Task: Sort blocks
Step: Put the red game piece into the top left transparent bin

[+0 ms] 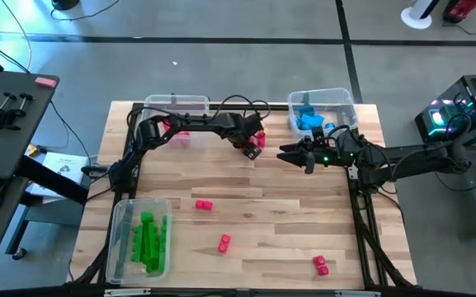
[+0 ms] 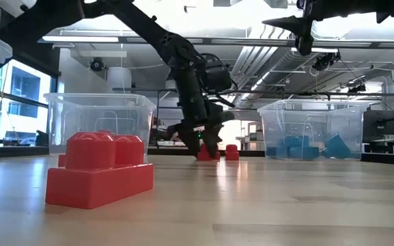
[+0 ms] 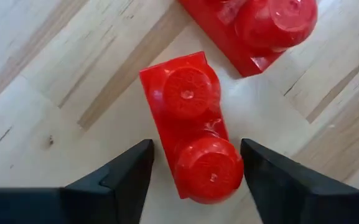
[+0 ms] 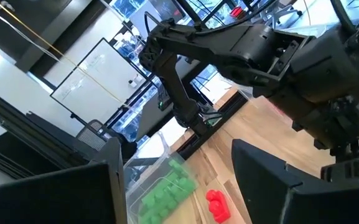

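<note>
red blocks (image 3: 195,124), green blocks (image 1: 149,239), blue blocks (image 1: 310,118).

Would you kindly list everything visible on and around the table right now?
Red blocks: three loose on the table's near half; two under the left hand; some in the far-left bin.
Green blocks: a pile, near-left bin.
Blue blocks: several, far-right bin.
Clear bins: three, far-left, far-right, near-left.
Table: one, light wood.
Left hand: open, straddling a red block.
Right hand: open, raised beside the blue bin.
</note>
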Available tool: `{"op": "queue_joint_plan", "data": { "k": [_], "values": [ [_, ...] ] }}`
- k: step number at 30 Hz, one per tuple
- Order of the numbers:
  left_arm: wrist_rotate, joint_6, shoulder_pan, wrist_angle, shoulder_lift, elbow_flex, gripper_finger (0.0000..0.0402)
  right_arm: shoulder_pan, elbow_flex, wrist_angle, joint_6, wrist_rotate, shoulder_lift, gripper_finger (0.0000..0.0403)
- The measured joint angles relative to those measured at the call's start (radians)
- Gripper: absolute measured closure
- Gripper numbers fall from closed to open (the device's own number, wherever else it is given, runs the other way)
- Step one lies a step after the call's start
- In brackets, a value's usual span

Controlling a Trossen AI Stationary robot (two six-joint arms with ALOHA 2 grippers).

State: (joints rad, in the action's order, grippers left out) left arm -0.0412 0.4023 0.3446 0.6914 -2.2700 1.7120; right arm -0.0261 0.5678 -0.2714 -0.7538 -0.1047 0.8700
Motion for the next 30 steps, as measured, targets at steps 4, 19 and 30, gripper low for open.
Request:
{"op": "queue_joint_plan", "data": {
  "k": [4,19,30],
  "values": [
    [0.036,-0.015,0.004,-0.007,0.014,-0.002,0.0260,0.000,0.000,0.003,0.007,0.000,0.000,0.0227],
    [-0.214,-0.188,0.068,0.184,0.553,-0.008,0.0306,0.000,0.000,0.035,0.075,-0.040,0.001,0.0227],
    [-0.389,0.029,0.083,0.317,0.994,-0.431,0.0299,0.000,0.000,0.051,0.107,-0.087,0.001,0.0227]
  ]
}}
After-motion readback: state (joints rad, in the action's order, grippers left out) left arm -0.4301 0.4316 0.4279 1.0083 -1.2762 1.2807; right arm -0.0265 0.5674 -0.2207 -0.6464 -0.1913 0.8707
